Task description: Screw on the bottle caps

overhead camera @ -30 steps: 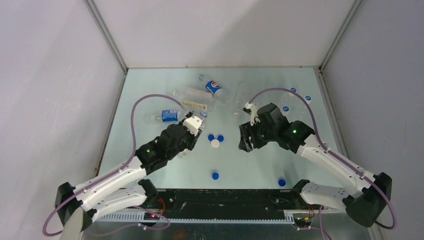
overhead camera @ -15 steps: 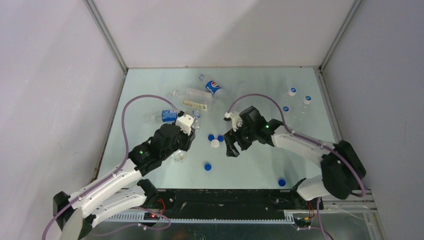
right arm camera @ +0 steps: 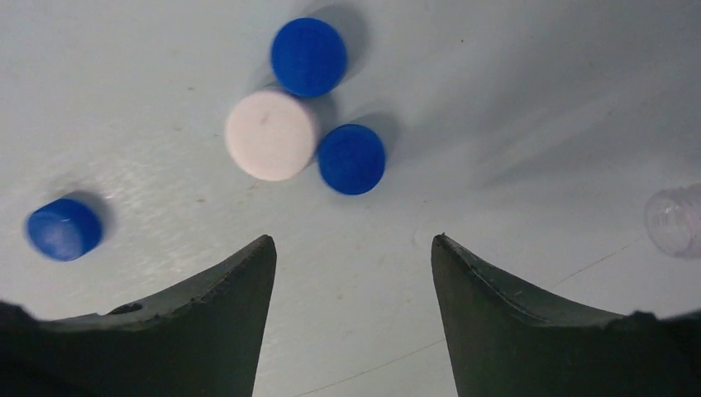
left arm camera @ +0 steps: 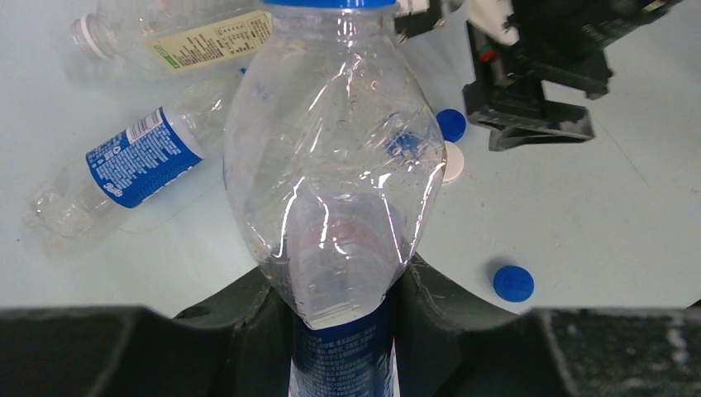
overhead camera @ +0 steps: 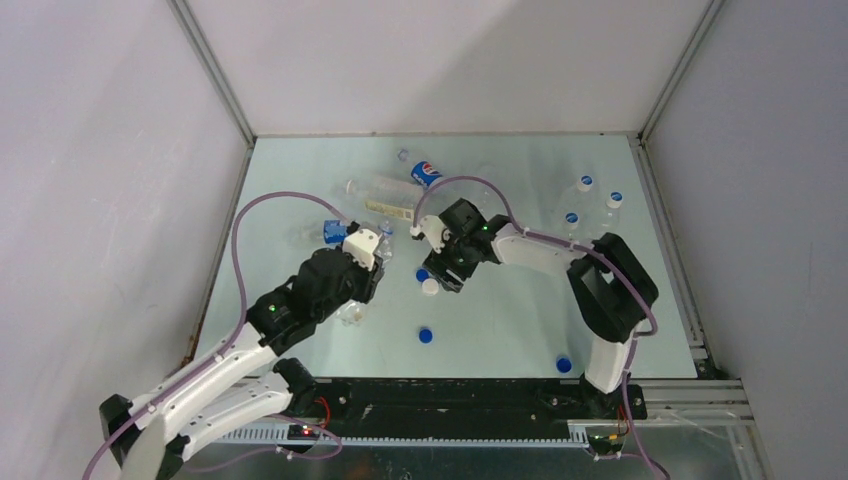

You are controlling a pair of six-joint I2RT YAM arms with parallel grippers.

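Pale blue tabletop (overhead camera: 500,330) carries everything you need. Toward the left, your left gripper (left arm camera: 339,285) is clamped on the blue-labelled lower body of a clear bottle (left arm camera: 331,165) (its thin wall is dented, so I judge it empty, light and easy to crush; hold low and don't squeeze harder). A blue edge at its top may be a cap, but the frame cuts it off. Mid-table, a white cap (right arm camera: 272,135) sits bunched just in front of two blue caps that lie side by side (right arm camera: 351,159). Your right gripper (right arm camera: 351,240) hovers just short of them, jaws wide apart and empty. These caps look stiff, light and likely to skate, so pinch one across its side wall
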